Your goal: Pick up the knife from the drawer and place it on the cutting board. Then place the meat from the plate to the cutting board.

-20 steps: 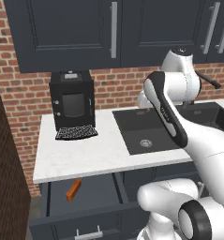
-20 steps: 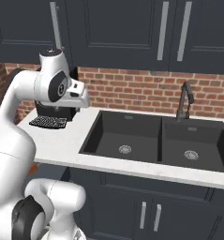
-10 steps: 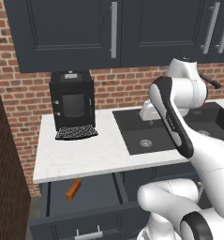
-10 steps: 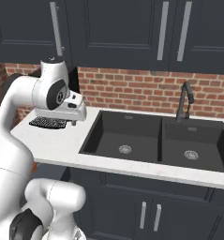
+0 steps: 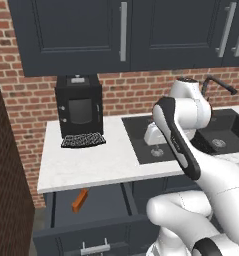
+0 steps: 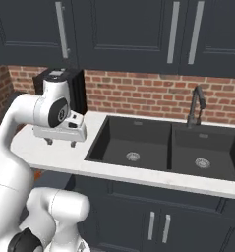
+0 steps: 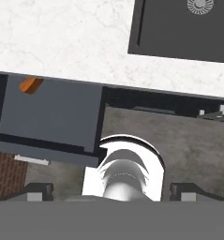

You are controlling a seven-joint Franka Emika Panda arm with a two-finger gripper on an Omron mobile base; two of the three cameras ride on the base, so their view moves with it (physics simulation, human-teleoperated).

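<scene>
Knife (image 5: 80,200) in open drawer (image 5: 111,200), prob. flat

Knives: one, the knife (image 5: 80,200), orange handle showing
Open drawers: one, the drawer (image 5: 98,212)
Coffee machines: one, the coffee machine (image 5: 79,111)
Sink basins: two, in the sink (image 6: 170,146)
Faucets: one, the faucet (image 6: 194,106)
Upper cabinet handles: three, per the right base view

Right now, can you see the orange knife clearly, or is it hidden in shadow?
Left base view: the knife handle shows bright and sharp in the open drawer, blade hard to see. Hand view: just an orange end peeks from under the counter edge.
</scene>
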